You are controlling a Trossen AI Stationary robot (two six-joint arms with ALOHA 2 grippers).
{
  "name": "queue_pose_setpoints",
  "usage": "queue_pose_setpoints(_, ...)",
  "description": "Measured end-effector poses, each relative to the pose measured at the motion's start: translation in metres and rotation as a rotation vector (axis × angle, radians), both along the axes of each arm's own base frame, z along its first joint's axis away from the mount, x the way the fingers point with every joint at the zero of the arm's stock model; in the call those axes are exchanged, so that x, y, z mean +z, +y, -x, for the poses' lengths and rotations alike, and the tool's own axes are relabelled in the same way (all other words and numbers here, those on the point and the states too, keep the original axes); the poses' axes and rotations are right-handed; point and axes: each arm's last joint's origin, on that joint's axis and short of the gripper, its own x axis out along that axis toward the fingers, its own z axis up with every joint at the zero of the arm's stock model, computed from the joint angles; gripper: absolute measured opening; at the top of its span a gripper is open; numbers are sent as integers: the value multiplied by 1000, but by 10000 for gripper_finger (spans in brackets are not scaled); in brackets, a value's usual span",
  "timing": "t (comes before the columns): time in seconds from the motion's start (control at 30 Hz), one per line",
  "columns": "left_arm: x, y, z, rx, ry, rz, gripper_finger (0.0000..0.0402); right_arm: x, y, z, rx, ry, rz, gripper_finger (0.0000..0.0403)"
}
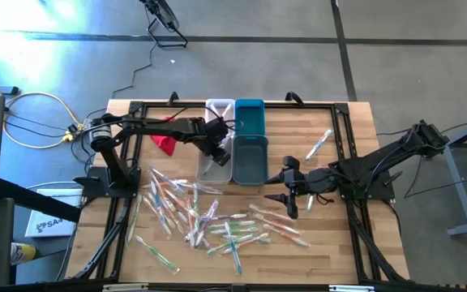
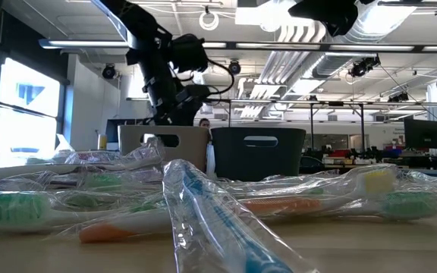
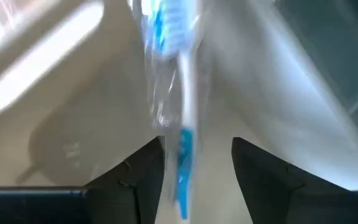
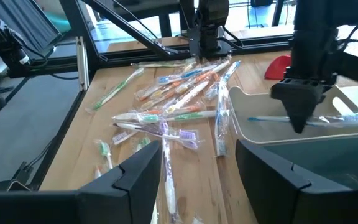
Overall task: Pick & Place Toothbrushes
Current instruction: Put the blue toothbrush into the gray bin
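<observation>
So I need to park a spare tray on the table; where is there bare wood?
Free: the wood right of the teal bin, around the lone toothbrush, and the strip left of the white bin by the red cloth. Crowded: the toothbrush pile across the front, up to the right gripper.

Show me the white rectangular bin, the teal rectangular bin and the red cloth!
white rectangular bin (image 1: 219, 173): high view, its near rim.
teal rectangular bin (image 1: 250, 162): high view, its inside floor.
red cloth (image 1: 166, 143): high view, its middle.

A grey concrete floor (image 1: 242, 69) with dark seams surrounds the wooden table (image 1: 314, 251). Far behind, tube lights (image 2: 89, 44) and white ducts (image 2: 294, 42) cross the ceiling; bright windows (image 2: 21, 106) stand left.
</observation>
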Motion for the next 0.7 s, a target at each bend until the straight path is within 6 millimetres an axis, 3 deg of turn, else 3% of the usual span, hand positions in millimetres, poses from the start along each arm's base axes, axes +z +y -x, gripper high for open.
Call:
queue_pose_setpoints(0.37,54,1,-13,-85,-2,-44,183,2,1,-1,7,-17,-12,200)
queue_pose_setpoints(0.57,59,-19,-22,-202,-17,-151,183,0,1,0,14,5,-6,200)
queue_pose_setpoints(0.7,59,-34,-26,-240,29,-272,161,-2,1,1,5,18,-24,200)
